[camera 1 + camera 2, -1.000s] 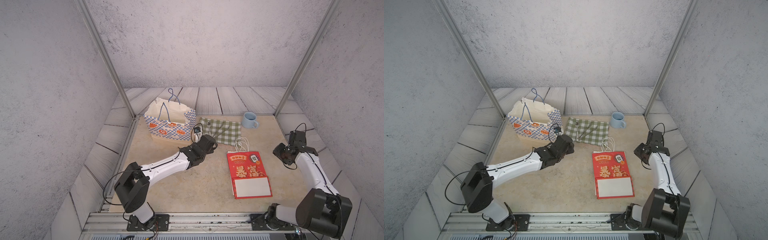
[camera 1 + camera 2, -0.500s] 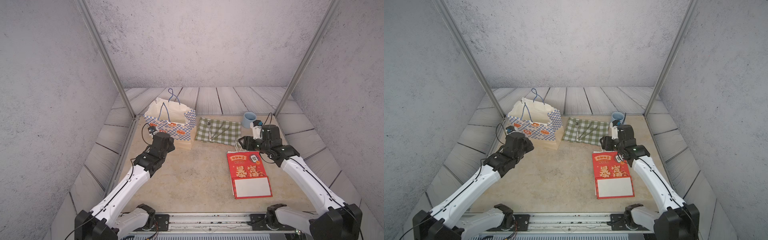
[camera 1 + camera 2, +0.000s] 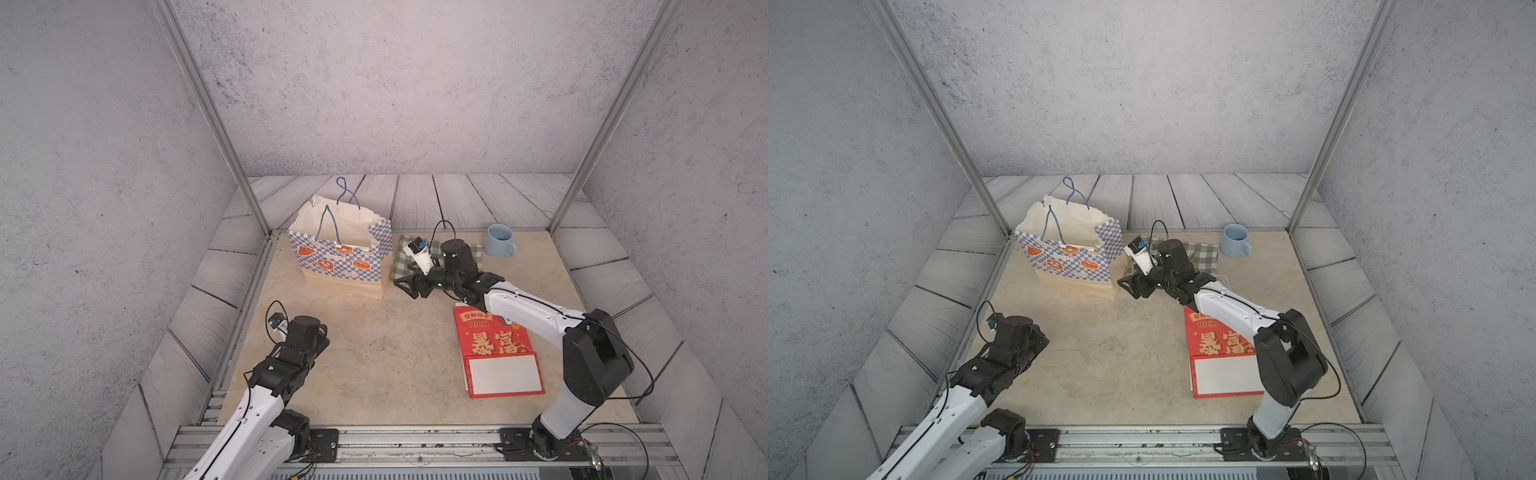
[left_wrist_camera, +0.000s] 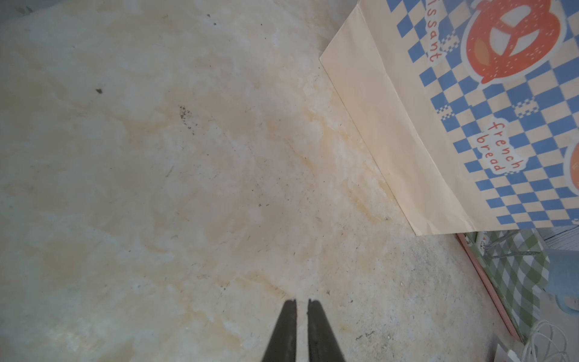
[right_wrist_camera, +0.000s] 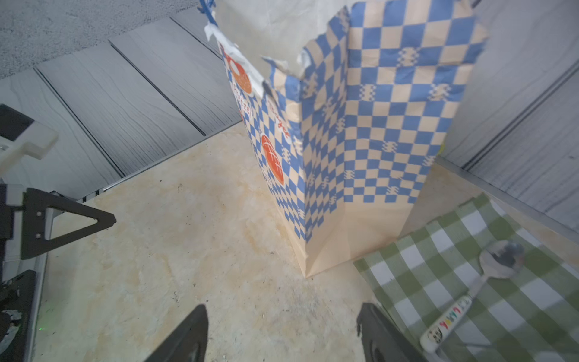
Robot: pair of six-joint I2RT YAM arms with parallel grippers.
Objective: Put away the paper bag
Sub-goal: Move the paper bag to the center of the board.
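- Retreat on the left: left end effector (image 4: pixel 302 302) drawn back to the near-left of the surface (image 3: pixel 374 374), after reaching into the middle a second ago. Jaws all but pressed together, nothing pinched.
- Task's thing, the blue-checked paper bag (image 3: pixel 345 257): upright, mouth open, at the far-left of the surface, unmoved and untouched.
- Swing-in from the right: right end effector (image 5: pixel 282 310) brought over from the right edge to near the bag's right side, high over the surface. Jaws spreading wide, empty.
- Looks like a change of hands on the job, with a grasp on the bag likely next but not yet made. Putting away still all to do.
- Count, carrying on rightward: one green-checked cloth (image 5: pixel 470 282), one spoon (image 5: pixel 501 257) seen on it, one blue mug (image 3: pixel 498 241), and one red paper bag (image 3: pixel 494 345) lying flat.
- Two paper bags in all, two arms.
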